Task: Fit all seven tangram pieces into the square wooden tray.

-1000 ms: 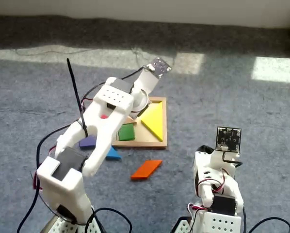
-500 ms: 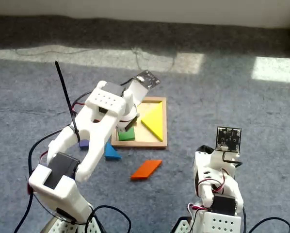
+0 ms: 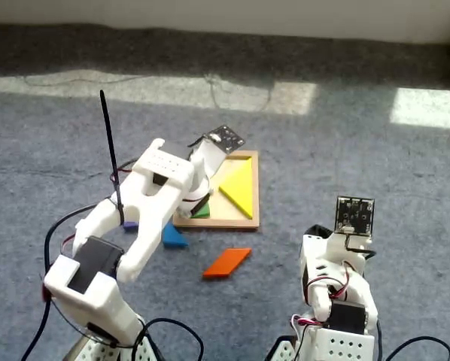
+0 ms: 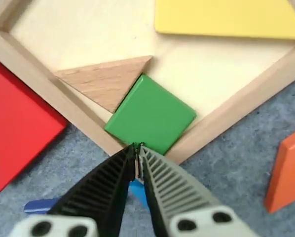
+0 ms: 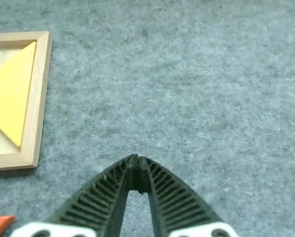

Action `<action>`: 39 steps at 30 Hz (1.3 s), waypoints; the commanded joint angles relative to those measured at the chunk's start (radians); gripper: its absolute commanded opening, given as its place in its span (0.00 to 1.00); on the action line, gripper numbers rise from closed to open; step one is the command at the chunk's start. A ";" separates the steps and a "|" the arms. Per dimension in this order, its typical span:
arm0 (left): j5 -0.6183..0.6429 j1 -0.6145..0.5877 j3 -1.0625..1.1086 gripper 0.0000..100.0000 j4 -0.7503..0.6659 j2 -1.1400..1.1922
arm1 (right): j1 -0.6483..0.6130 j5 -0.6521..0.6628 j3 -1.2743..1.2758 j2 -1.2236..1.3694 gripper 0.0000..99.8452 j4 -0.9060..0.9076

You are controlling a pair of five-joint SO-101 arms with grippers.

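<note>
The left arm [image 3: 161, 184] has pulled back toward its base during the last second. One second ago it was stretched farther over the wooden tray [image 3: 232, 222], and its wrist camera stood beyond the tray's far edge. Now the wrist camera is at the far edge of the tray, and the arm covers more of the green square [image 3: 202, 212] than before. I cannot tell if the green square itself has moved.

The left pincer [image 4: 137, 147] is closed with its two tips together, and it has nothing between them. The tips are at the corner of the green square that points into the tray's corner, just by the rim. I cannot tell whether they touch the piece.

The green square lies flat inside the tray. One of its sides is against the plain wooden triangle [image 4: 105, 81]. The yellow triangle [image 3: 240, 186] also lies in the tray, on the side nearer the right arm.

The other pieces are outside, on the grey counter [image 3: 375, 150]. The red triangle [image 4: 19, 123] is just beside the tray's rim. The blue triangle [image 3: 172, 237] and a purple piece [image 3: 129, 225] lie near the left arm. The orange parallelogram [image 3: 227, 262] is in front of the tray. None of these has changed place.

The right arm [image 3: 338, 286] has stayed folded at its base. The right pincer [image 5: 137, 159] is closed on nothing, above the bare counter and well apart from the tray.
</note>
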 commanded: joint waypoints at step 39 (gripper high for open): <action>-0.005 -0.076 -0.291 0.05 -0.160 0.213 | 0.008 0.009 0.145 0.015 0.01 0.004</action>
